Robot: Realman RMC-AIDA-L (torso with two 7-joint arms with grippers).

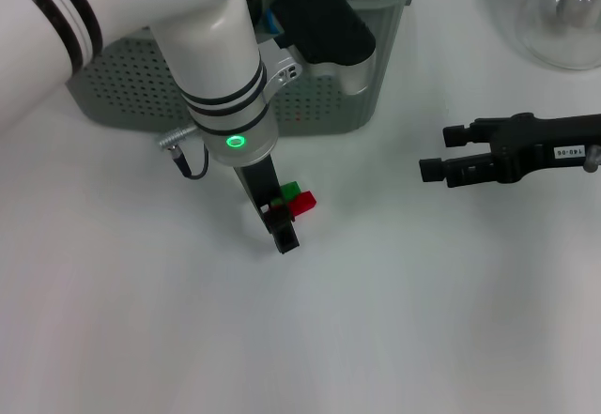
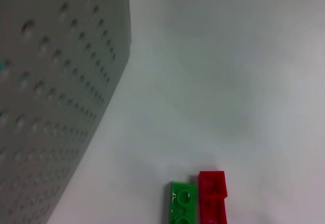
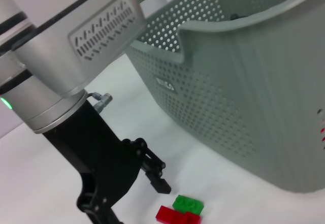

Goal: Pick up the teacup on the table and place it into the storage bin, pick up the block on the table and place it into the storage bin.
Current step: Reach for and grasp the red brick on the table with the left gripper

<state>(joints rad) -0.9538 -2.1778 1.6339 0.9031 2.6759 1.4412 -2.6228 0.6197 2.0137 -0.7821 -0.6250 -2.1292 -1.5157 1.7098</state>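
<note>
The block, red and green bricks joined, lies on the surface just before the storage bin; the left claw, fingers spread, hangs beside it and should straddle both bricks squarely before closing; the right claw idles open, well apart

Head looks down; both wrists closely share the block.

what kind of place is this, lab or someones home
Probably a lab test bench: a bare white table, a clear glass flask at its far corner, and a grey-green perforated plastic storage bin set out beside red and green toy blocks.
</note>
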